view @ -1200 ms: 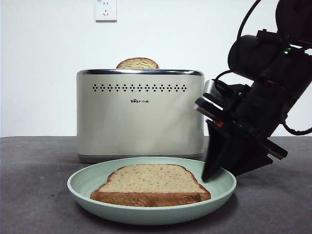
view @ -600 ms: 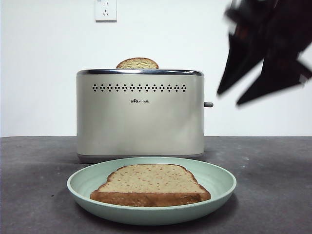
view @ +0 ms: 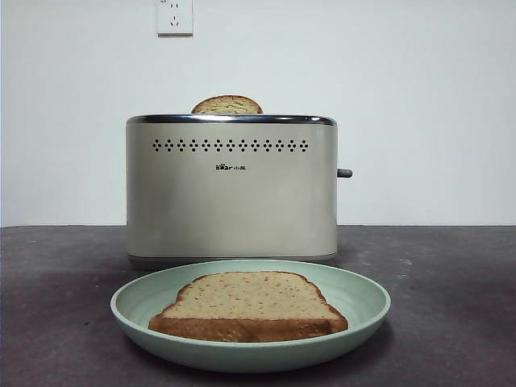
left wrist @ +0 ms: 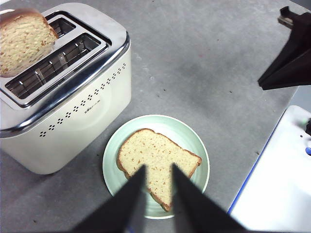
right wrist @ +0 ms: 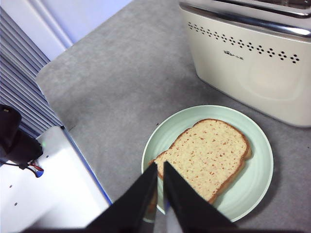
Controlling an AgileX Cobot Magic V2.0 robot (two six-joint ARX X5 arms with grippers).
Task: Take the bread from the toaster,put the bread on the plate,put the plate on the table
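A slice of bread lies flat on the mint-green plate, which rests on the table in front of the cream toaster. A second slice stands in a toaster slot. My left gripper hangs high above the plate and its bread, open and empty. My right gripper hangs high over the plate's rim beside the bread, empty, its jaws a narrow gap apart. Neither arm shows in the front view.
The right arm shows dark at the table's edge in the left wrist view. White arm bases border the table. A wall socket sits behind the toaster.
The right gripper was down at the plate's right rim, then rose up and away, and has left the front view. Plate, bread and toaster have not moved.
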